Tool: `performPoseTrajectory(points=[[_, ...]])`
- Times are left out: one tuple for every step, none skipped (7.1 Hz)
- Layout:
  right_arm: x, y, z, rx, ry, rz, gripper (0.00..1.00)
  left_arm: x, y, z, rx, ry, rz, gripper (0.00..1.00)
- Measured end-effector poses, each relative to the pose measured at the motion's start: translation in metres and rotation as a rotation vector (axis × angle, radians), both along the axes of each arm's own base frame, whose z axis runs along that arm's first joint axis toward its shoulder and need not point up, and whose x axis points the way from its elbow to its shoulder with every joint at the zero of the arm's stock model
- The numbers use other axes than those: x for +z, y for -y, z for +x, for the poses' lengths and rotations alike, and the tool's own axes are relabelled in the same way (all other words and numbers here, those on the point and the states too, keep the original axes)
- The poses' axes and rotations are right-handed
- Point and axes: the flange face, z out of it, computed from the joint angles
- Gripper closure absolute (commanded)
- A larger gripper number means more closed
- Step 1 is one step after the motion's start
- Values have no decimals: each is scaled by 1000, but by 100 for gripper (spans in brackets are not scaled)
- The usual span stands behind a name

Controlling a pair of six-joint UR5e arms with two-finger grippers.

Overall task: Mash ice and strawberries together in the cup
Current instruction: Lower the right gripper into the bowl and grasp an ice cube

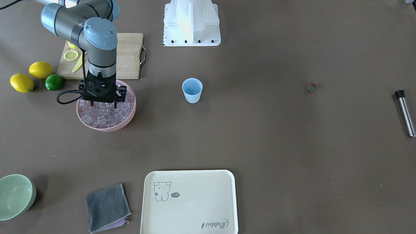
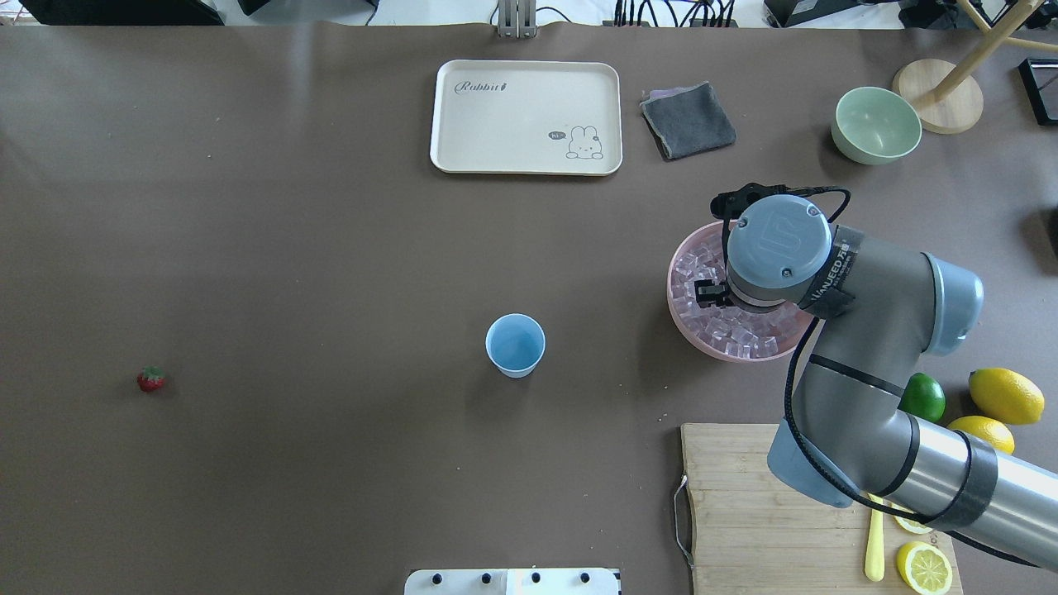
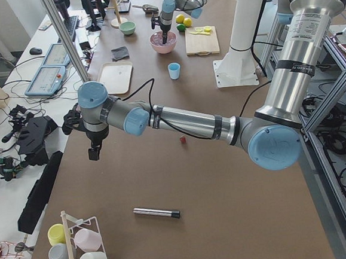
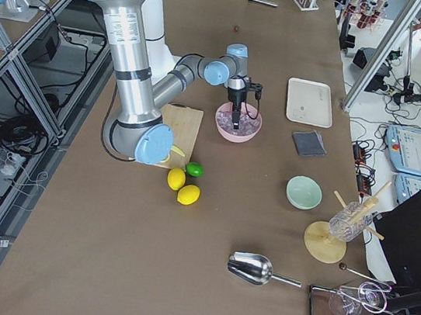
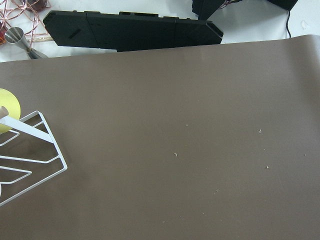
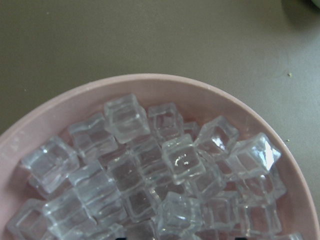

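Note:
The light blue cup (image 1: pixel 192 90) (image 2: pixel 515 345) stands upright and alone mid-table. Far off on the robot's left side lies one small strawberry (image 1: pixel 311 87) (image 2: pixel 150 378). Clear ice (image 1: pixel 107 113) (image 6: pixel 165 170) fills a pink bowl (image 1: pixel 107 128) (image 2: pixel 674 289). My right gripper (image 1: pixel 104 105) points down into that bowl, open, its fingertips just above or among the cubes and holding nothing. My left gripper (image 3: pixel 94 153) shows only in the exterior left view, hanging over bare table near the table's end. I cannot tell if it is open or shut.
A steel muddler (image 1: pixel 405 113) lies at the table's left end. A cream tray (image 1: pixel 190 201), grey cloth (image 1: pixel 107 207) and green bowl (image 1: pixel 14 195) line the operators' edge. A cutting board (image 1: pixel 130 55), lemons (image 1: pixel 40 69) and a lime (image 1: pixel 53 82) sit behind the pink bowl.

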Motion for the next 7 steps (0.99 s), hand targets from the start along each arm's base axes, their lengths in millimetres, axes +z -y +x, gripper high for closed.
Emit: performPoseTrajectory(points=[[3, -2, -2, -4, -8, 1, 49, 0, 0, 0, -1, 0, 0, 2], [5, -5, -4, -4, -15, 3, 81, -1, 0, 0, -1, 0, 0, 2], [7, -6, -4, 0, -20, 4, 91, -1, 0, 0, -1, 0, 1, 2], [6, -7, -4, 2, -18, 6, 100, -1, 1, 0, -1, 0, 1, 2], [3, -7, -4, 6, -14, 9, 100, -2, 1, 0, -1, 0, 2, 2], [2, -5, -2, 11, -12, 12, 100, -2, 1, 0, -1, -1, 2, 2], [1, -2, 2, 20, -12, 15, 100, -2, 1, 0, -1, -1, 1, 2]])
